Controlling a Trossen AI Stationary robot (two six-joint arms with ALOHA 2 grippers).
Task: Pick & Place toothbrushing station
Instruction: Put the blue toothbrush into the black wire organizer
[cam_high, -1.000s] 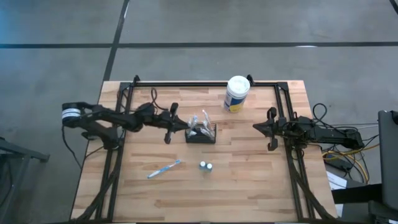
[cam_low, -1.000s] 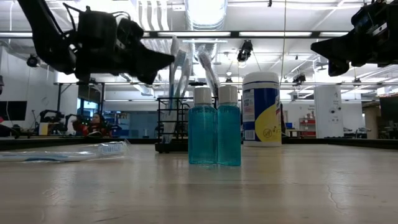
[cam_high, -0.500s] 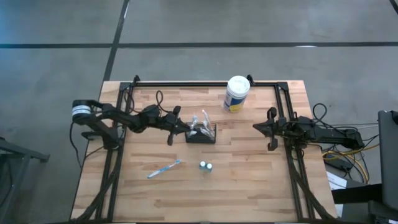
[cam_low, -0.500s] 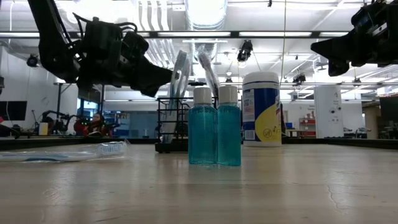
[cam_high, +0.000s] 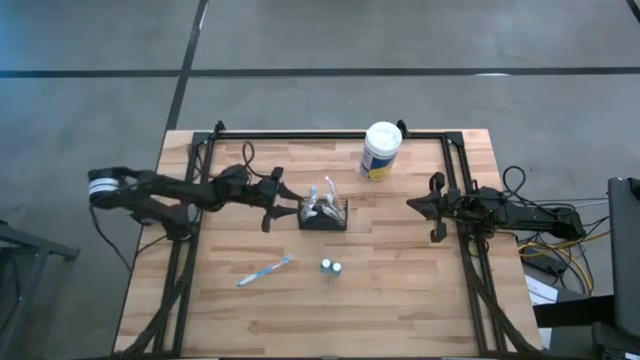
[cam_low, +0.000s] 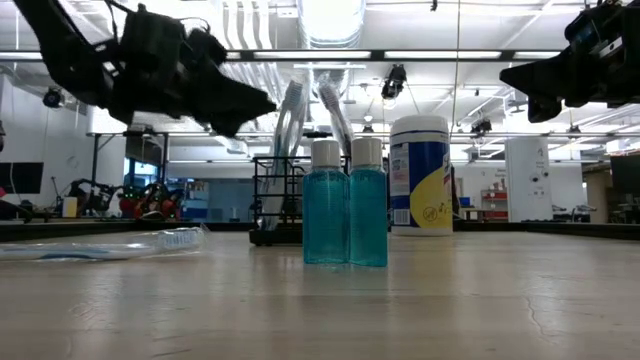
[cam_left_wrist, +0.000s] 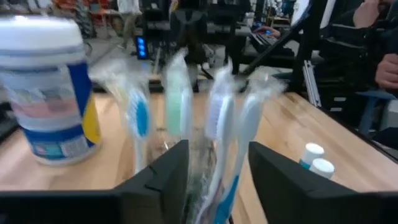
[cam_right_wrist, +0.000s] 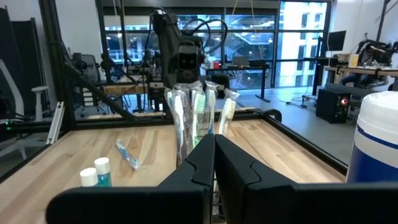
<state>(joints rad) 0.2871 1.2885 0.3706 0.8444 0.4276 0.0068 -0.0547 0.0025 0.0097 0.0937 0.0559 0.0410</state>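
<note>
While the toothbrushing station (cam_high: 323, 217) stands mid-table holding four wrapped toothbrushes (cam_left_wrist: 219, 118), two blue bottles (cam_low: 345, 203) and one loose toothbrush (cam_high: 264, 271) lie nearer — left gripper (cam_high: 277, 201) parted beside it, right gripper (cam_high: 437, 207) closed, empty.

White canister (cam_high: 381, 150), yellow-blue label: upright, tabletop (cam_high: 400, 290) at 1 o'clock. Two blue bottles (cam_high: 331, 267), white caps: touching, near centre, toward 6. Wrapped toothbrush (cam_high: 264, 271): lying flat, 7 o'clock.
</note>
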